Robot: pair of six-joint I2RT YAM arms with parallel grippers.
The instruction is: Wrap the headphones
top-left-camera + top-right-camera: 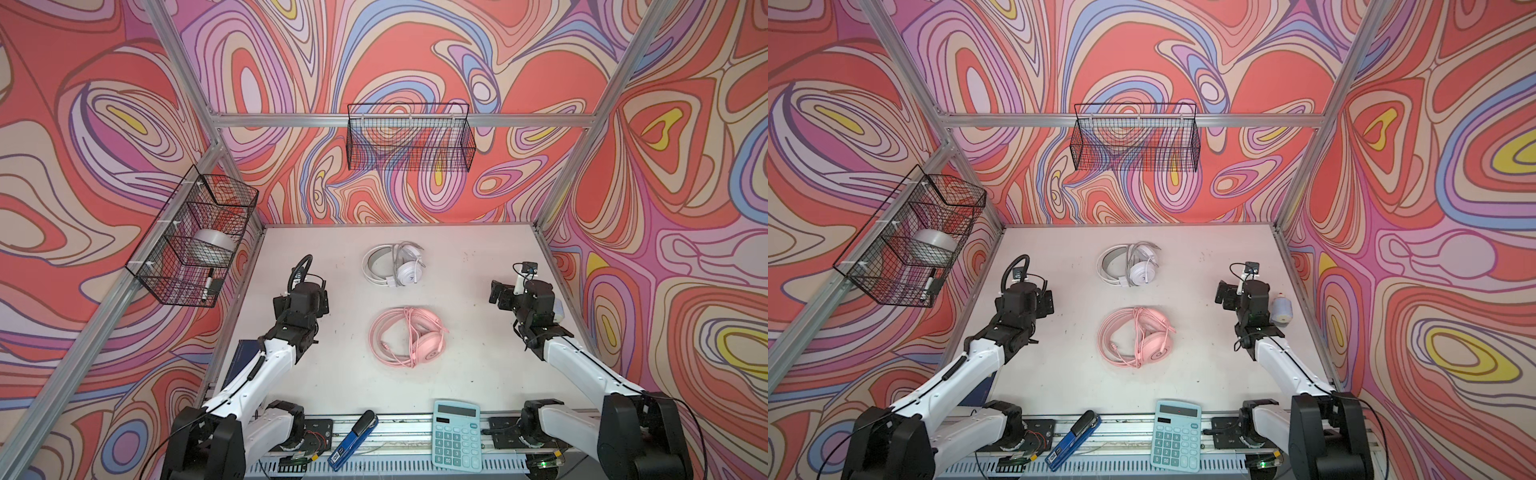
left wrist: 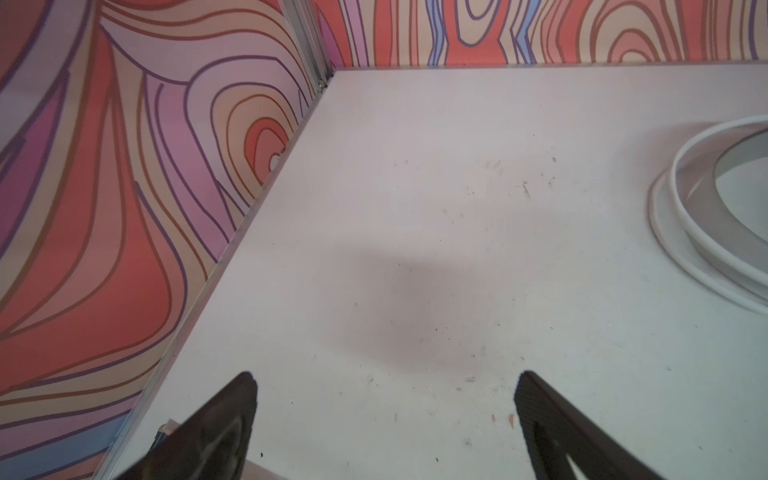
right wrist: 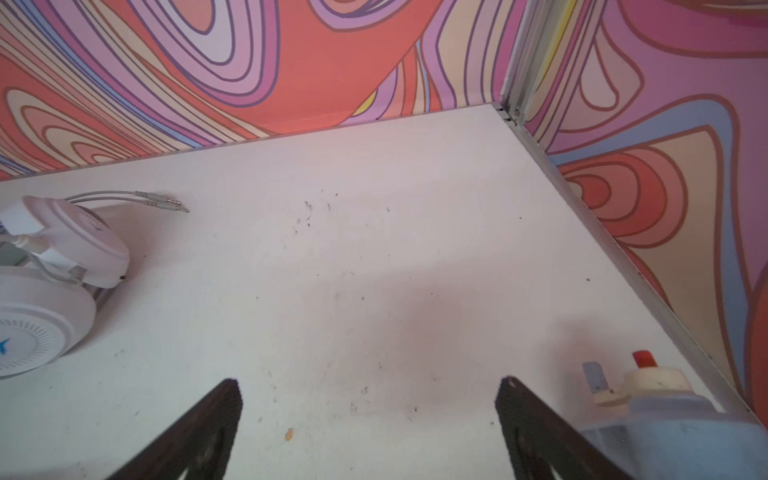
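left pincer (image 2: 384, 388): wide open, empty, above desk (image 1: 469, 357) | right pincer (image 3: 368, 392): wide open, empty | white headset (image 1: 395, 266): centre of a top view, on desk | pink headset (image 1: 409, 336): below it in frame, apart, flat on desk

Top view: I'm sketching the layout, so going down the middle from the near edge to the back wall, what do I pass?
In a top view: calculator → pink headphones → white headphones → wire basket on the back wall.
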